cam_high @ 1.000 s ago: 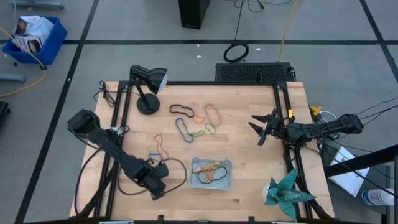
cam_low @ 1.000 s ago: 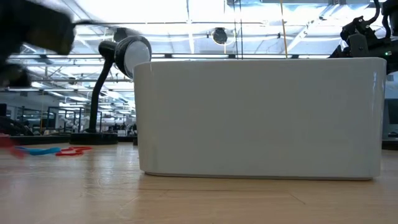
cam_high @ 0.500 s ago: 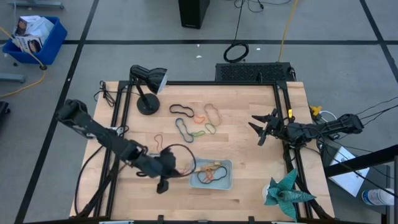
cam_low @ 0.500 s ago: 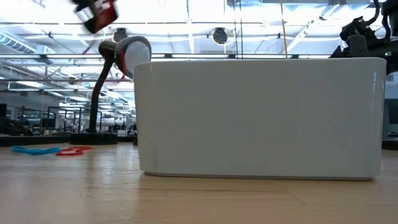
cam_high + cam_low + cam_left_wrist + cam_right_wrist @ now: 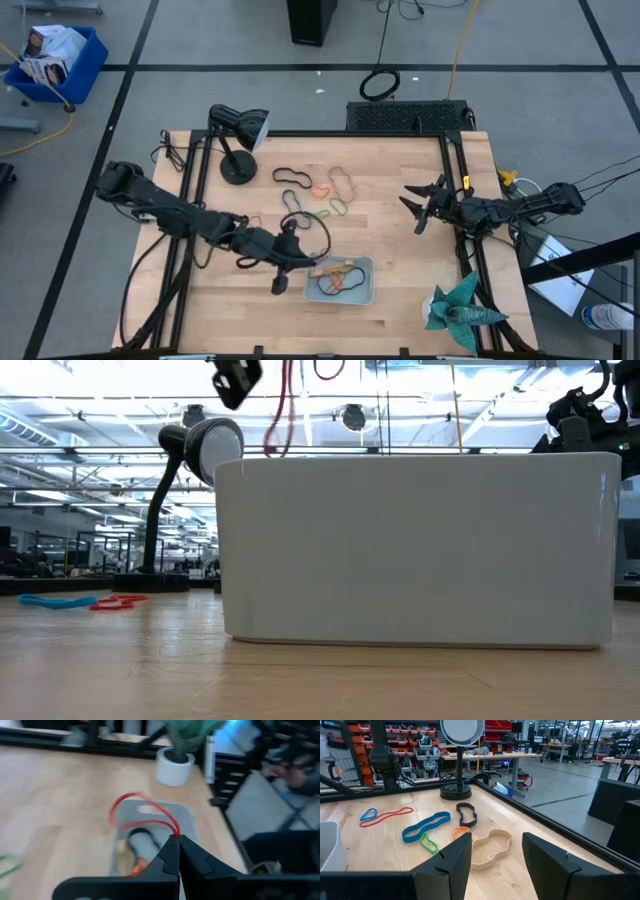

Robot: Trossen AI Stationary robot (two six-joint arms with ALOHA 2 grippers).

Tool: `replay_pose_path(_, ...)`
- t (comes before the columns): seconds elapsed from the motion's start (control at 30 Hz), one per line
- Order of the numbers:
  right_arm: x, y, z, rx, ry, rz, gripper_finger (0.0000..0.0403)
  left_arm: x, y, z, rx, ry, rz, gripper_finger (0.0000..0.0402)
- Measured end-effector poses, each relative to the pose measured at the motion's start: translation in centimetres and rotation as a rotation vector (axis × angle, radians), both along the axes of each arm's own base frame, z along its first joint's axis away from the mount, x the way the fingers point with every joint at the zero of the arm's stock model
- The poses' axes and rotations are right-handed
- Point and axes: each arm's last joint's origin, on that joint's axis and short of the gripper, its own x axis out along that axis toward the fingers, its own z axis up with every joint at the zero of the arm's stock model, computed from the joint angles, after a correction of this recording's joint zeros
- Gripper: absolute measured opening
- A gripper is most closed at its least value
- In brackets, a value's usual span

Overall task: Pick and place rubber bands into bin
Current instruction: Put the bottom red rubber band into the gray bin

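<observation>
My left gripper [image 5: 303,265] hovers over the left edge of the pale bin [image 5: 362,295] and is shut on a red rubber band [image 5: 142,812]. In the low view the band [image 5: 280,415] dangles above the bin's wall [image 5: 420,550]. The bin holds several bands [image 5: 338,280]. More bands lie flat on the table behind it: black [image 5: 291,177], tan [image 5: 341,181], orange [image 5: 321,189], blue [image 5: 296,208] and green [image 5: 332,211]. My right gripper [image 5: 422,206] is open and empty at the table's right edge. My left gripper pinches the red band at one spot of its loop [image 5: 174,834] between its two fingertips. The fingers slant down toward the bin. The band is lifted clear and its slack loop hangs ahead of the fingertips, over the bin.
A black desk lamp [image 5: 235,140] stands at the far left. A green plant in a white pot [image 5: 455,310] stands at the near right corner. A red and a blue band [image 5: 90,601] lie left of the bin. Black cable loops [image 5: 310,232] trail on the left arm.
My left gripper has gone from the table's near left toward the right and up, carrying the red band, and now stands over the bin's left edge. The right arm has kept still.
</observation>
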Motion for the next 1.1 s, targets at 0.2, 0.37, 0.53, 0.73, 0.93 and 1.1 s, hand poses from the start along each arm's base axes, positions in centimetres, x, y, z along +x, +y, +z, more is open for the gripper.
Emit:
replay_pose_path(0.2, 0.0, 0.0, 0.0, 0.0, 0.0, 0.0, 0.0169, 2.2, -0.2, -3.1, -0.014, 0.042, -0.111, 0.0001)
replay_pose_path(0.37, 0.0, 0.0, 0.0, 0.0, 0.001, 0.0, 0.0169, 3.4, 0.1, -6.2, -0.022, 0.146, -0.082, 0.0002)
replay_pose_path(0.53, 0.0, 0.0, 0.0, 0.0, 0.001, 0.0, 0.0169, 4.1, 0.2, -8.8, -0.05, 0.227, -0.091, 0.0002)
replay_pose_path(0.73, 0.0, 0.0, 0.0, 0.0, 0.001, 0.0, 0.0169, 4.5, 0.3, -9.8, -0.088, 0.262, -0.066, 0.0017)
replay_pose_path(0.93, 0.0, 0.0, 0.0, 0.0, 0.001, 0.0, 0.0169, 4.4, 0.4, -9.1, -0.105, 0.246, -0.053, 0.0013)
replay_pose_path(1.1, 0.0, 0.0, 0.0, 0.002, -0.001, 0.0, 0.0169, 4.1, 0.6, -7.7, -0.089, 0.2, -0.067, 0.0013)
